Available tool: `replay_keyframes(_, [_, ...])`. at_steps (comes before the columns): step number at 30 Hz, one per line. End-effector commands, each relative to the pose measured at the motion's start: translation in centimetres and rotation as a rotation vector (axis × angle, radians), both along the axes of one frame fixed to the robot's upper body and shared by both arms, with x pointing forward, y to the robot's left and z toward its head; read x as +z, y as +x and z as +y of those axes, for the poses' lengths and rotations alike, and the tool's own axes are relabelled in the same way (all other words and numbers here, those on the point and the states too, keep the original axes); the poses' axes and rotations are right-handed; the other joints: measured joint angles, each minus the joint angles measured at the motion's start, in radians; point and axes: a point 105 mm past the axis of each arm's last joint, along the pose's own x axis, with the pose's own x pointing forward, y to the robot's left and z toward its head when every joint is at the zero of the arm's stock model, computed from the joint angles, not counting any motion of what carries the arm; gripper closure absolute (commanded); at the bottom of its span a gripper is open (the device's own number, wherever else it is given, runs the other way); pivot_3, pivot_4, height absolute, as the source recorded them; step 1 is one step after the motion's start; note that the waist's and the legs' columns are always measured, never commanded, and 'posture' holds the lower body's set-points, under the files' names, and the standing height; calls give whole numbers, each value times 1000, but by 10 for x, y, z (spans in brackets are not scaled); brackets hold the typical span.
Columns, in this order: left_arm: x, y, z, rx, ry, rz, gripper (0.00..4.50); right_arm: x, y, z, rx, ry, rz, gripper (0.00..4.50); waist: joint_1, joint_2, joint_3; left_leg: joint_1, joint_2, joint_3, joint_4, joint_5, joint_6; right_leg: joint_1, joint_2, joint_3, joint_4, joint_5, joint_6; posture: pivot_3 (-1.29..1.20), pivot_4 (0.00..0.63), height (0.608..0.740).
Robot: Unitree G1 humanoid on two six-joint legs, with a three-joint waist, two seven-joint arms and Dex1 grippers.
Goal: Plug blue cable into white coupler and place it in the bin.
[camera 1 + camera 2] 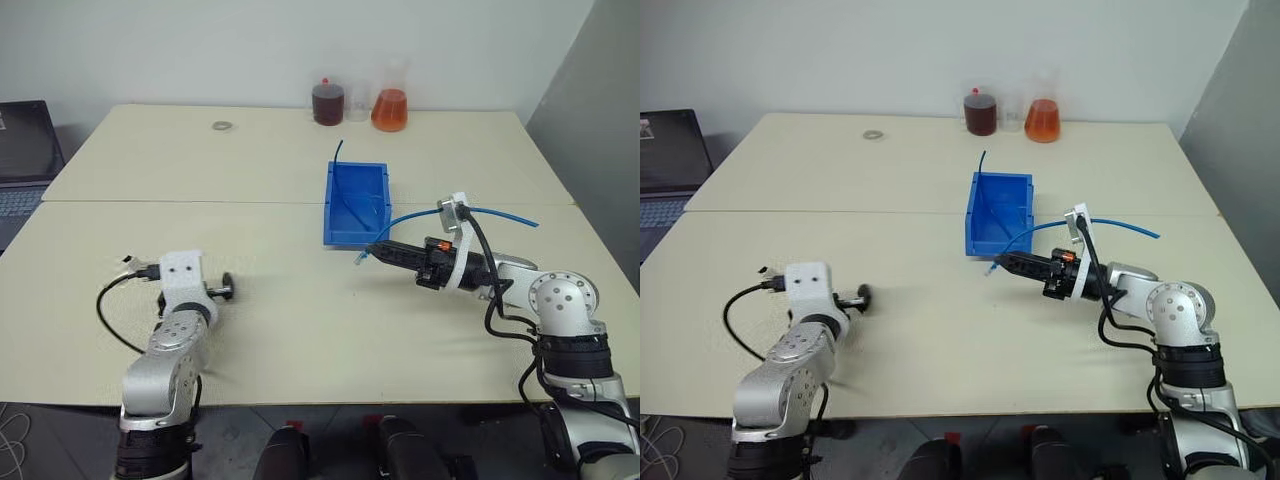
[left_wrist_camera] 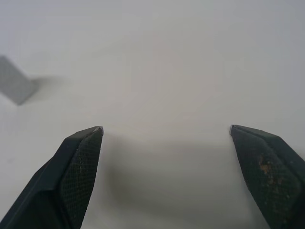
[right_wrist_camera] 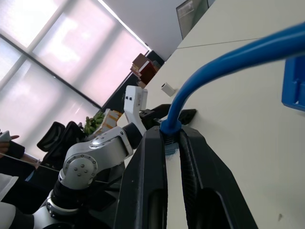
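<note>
Fingers: right gripper (image 1: 374, 252) clenched on blue cable (image 1: 500, 212) beside the bin (image 1: 340, 232), left gripper (image 2: 166, 131) released, empty; risk: plug sags, missing any coupler.

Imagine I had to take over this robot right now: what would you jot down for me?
Left gripper: open, empty, low over the table.
Right gripper: shut on the blue cable, just in front of the bin.
The cable trails back over the right arm; its plug end sits at the fingertips. The coupler is on the table near the left gripper.
Done: cable picked up.
Left: pick up the coupler, plug the cable into it, then drop it in the bin.
</note>
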Motion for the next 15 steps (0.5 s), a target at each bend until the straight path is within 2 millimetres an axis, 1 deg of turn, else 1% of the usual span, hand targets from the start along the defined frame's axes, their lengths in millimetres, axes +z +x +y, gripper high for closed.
replay_keyframes(1, [3, -9, 29, 188, 31, -28, 12, 15, 2, 3, 22, 21, -62, 4390, 1, 0, 0, 0, 0, 0, 0, 0, 0, 0, 0, 0, 0, 0, 0, 0, 150, 740])
replay_keyframes(5, [11, 1, 49, 288, 43, -74, 12, 16, 4, 3, 28, 14, -67, 4390, 2, -1, 0, 0, 0, 0, 1, 0, 0, 1, 1, -3, 1, 0, 0, 0, 150, 740])
replay_keyframes(7, [12, 9, 52, 294, 17, -89, 12, 16, 4, 3, 32, 12, -71, 4390, 2, -1, 0, 0, 0, 0, 1, 0, 0, 1, 1, -3, 1, 1, 1, 0, 150, 740])
replay_keyframes(10, [14, 25, 52, 268, -11, -120, 12, 15, 2, 3, 41, 0, -79, 4390, 3, -1, 0, -1, -1, 0, 1, 0, 0, 1, 1, -3, 1, 1, 1, 0, 150, 740])
replay_keyframes(13, [8, 31, 60, 327, -55, -121, 12, 16, 2, 3, 42, -2, -84, 4390, 3, -1, 0, -1, -1, 0, 1, 0, 0, 0, 0, -3, 0, 1, 1, 0, 150, 740])
replay_keyframes(15, [4, 39, 59, 333, -105, -133, 12, 16, 2, 2, 42, -7, -89, 4390, 3, -1, -1, -1, -1, 0, 1, 0, 0, 0, 0, -3, 0, 1, 1, 0, 150, 740])
